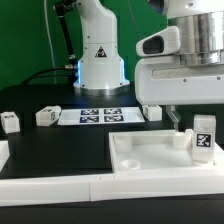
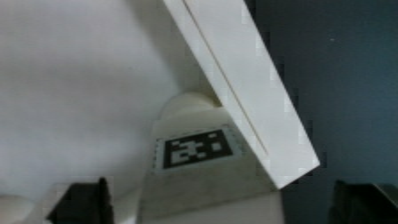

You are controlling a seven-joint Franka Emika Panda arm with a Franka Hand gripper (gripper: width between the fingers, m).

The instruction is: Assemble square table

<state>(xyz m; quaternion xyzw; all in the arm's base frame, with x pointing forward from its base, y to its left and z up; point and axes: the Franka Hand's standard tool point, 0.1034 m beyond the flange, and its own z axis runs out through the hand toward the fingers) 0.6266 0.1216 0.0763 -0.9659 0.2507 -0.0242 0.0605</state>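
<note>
A white bar (image 1: 55, 188) edges the black table (image 1: 60, 150) closest to the exterior view. Behind it, at 4 o'clock in that picture, lies the top (image 1: 140, 160), rim up. One leg (image 1: 203, 137) stands upright at the top's 4 o'clock corner, with its tag facing the camera. The claw (image 1: 188, 113) hangs right over that leg, fingers pointing down. Three more legs lie apart from it. The near leg (image 1: 152, 112) is at the top's 12 o'clock. The middle leg (image 1: 47, 117) and far leg (image 1: 10, 122) are out at 10 o'clock, and the marker board (image 1: 100, 117) lies between near and middle.

The wrist view looks down the claw (image 2: 222, 205). Its fingers (image 2: 84, 203) stand wide open and grip nothing. The leg (image 2: 196, 150) sits between them, touching neither, hard against the top (image 2: 240, 90). The leg's long axis seems to run along the claw's approach, so I judge the next move needs just a squeeze.
</note>
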